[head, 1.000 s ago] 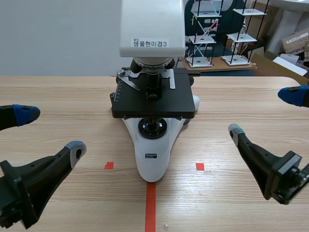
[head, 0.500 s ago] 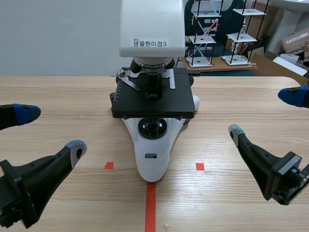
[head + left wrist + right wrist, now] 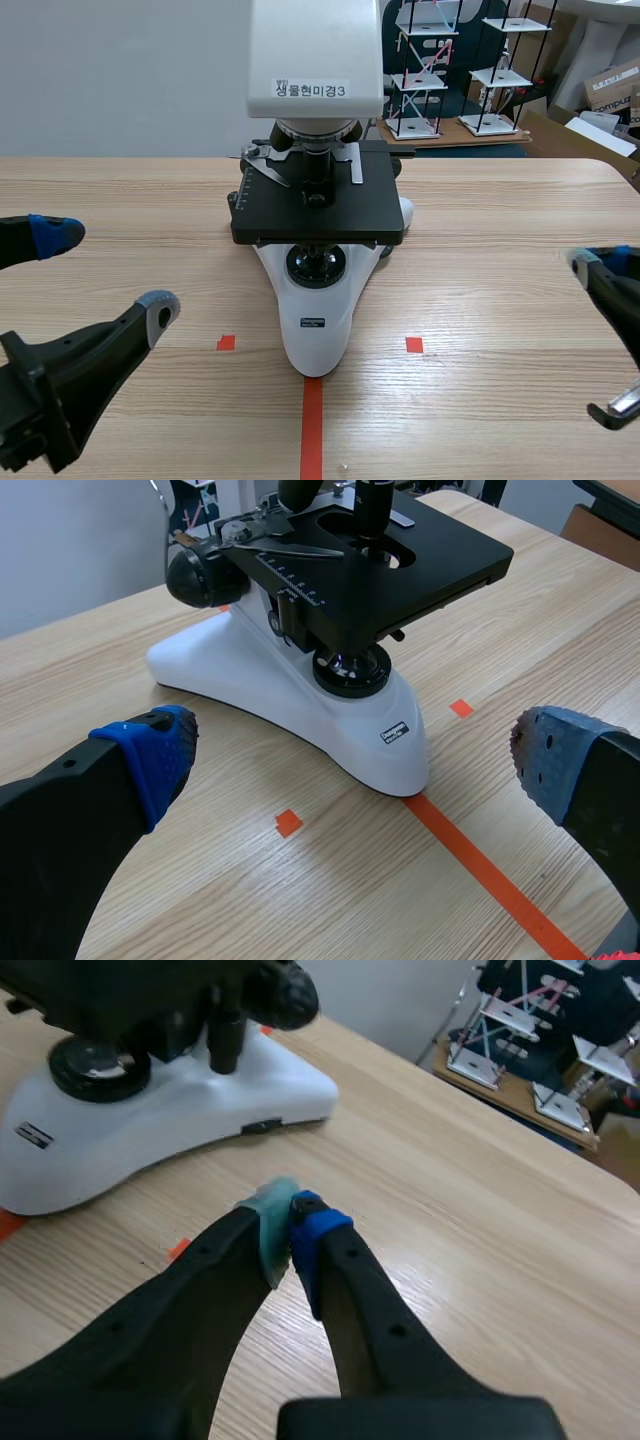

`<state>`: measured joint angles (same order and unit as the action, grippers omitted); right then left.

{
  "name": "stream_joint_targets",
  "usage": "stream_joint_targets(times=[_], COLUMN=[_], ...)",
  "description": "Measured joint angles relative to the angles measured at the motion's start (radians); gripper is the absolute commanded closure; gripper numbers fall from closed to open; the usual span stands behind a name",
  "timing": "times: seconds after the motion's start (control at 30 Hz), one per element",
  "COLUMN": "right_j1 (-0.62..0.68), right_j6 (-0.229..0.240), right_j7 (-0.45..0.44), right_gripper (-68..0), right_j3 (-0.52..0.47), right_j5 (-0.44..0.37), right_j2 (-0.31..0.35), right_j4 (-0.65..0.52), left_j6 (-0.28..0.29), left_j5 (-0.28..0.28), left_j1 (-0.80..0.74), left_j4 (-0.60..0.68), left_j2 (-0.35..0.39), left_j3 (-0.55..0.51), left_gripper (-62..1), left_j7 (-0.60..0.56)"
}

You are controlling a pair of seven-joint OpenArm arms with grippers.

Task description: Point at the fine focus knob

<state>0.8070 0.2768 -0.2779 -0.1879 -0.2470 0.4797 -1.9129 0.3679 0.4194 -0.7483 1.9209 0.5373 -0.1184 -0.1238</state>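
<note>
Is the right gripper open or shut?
Shut: the pads of the right gripper touch in the right wrist view, with nothing between them.

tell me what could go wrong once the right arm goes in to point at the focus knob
1. The knob sits tucked beside the stage and a hanging black rod, so the shut right end effector could clip either on approach.
2. Pushing in too far might shove the microscope across the table.
</note>
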Motion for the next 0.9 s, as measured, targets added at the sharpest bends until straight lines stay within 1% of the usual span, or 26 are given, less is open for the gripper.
stream_joint_targets(times=[0.1, 0.2, 0.23, 0.27, 0.3, 0.33, 0.37, 0.4, 0.47, 0.53, 0.63, 0.7, 0.77, 0.83, 0.9], right_j1=[0.035, 0.036, 0.032, 0.021, 0.009, -0.013, -0.037, -0.071, -0.153, -0.242, -0.375, -0.454, -0.531, -0.608, -0.682], right_j6=[0.005, 0.035, 0.062, 0.103, 0.128, 0.140, 0.157, 0.193, 0.270, 0.324, 0.388, 0.423, 0.457, 0.463, 0.461], right_j7=[-0.012, -0.018, -0.024, -0.028, -0.028, -0.027, -0.026, -0.027, -0.027, -0.030, -0.055, -0.058, -0.058, -0.058, -0.058], right_gripper=[-0.6, -0.6, -0.6, -0.6, -0.6, -0.6, -0.6, -0.6, -0.6, -0.6, -0.6, -0.6, -0.6, -0.6, -0.6], right_j3=[-0.070, -0.157, -0.186, -0.211, -0.225, -0.230, -0.230, -0.229, -0.227, -0.224, -0.222, -0.211, -0.177, -0.129, -0.075], right_j5=[-0.028, -0.095, -0.114, -0.131, -0.142, -0.156, -0.169, -0.189, -0.200, -0.200, -0.200, -0.200, -0.190, -0.181, -0.151], right_j2=[-0.003, -0.003, 0.000, 0.005, 0.017, 0.034, 0.051, 0.069, 0.103, 0.126, 0.148, 0.165, 0.186, 0.197, 0.200], right_j4=[0.000, 0.024, 0.044, 0.074, 0.109, 0.156, 0.201, 0.257, 0.373, 0.476, 0.604, 0.664, 0.713, 0.749, 0.776], left_j6=[0.000, 0.000, 0.000, 0.000, 0.000, 0.000, 0.000, 0.000, 0.000, 0.000, 0.000, 0.000, 0.000, 0.000, 0.000], left_j5=[-0.001, 0.000, -0.001, -0.002, -0.002, -0.002, -0.002, -0.002, -0.002, -0.002, -0.003, -0.002, -0.002, -0.002, -0.002], left_j1=[0.000, 0.000, 0.000, 0.000, 0.000, 0.000, 0.000, 0.000, 0.000, 0.000, 0.000, 0.000, 0.000, 0.000, 0.000], left_j4=[0.000, 0.000, 0.000, 0.000, 0.000, 0.000, 0.000, 0.000, 0.000, 0.000, 0.000, 0.000, 0.000, 0.000, 0.000], left_j2=[0.000, 0.000, 0.000, 0.000, 0.000, 0.000, 0.000, 0.000, 0.000, 0.000, 0.000, 0.000, 0.000, 0.000, 0.000], left_j3=[0.000, 0.000, 0.000, 0.000, 0.000, 0.000, 0.000, 0.000, 0.000, 0.000, -0.001, -0.001, -0.001, -0.001, -0.001], left_gripper=[-62.3, -62.3, -62.3, -62.3, -62.3, -62.3, -62.3, -62.3, -62.3, -62.3, -62.3, -62.3, -62.3, -62.3, -62.3], left_j7=[0.000, 0.000, 0.000, 0.000, -0.001, -0.002, 0.000, 0.000, -0.002, 0.000, 0.000, -0.001, -0.001, -0.001, -0.001])
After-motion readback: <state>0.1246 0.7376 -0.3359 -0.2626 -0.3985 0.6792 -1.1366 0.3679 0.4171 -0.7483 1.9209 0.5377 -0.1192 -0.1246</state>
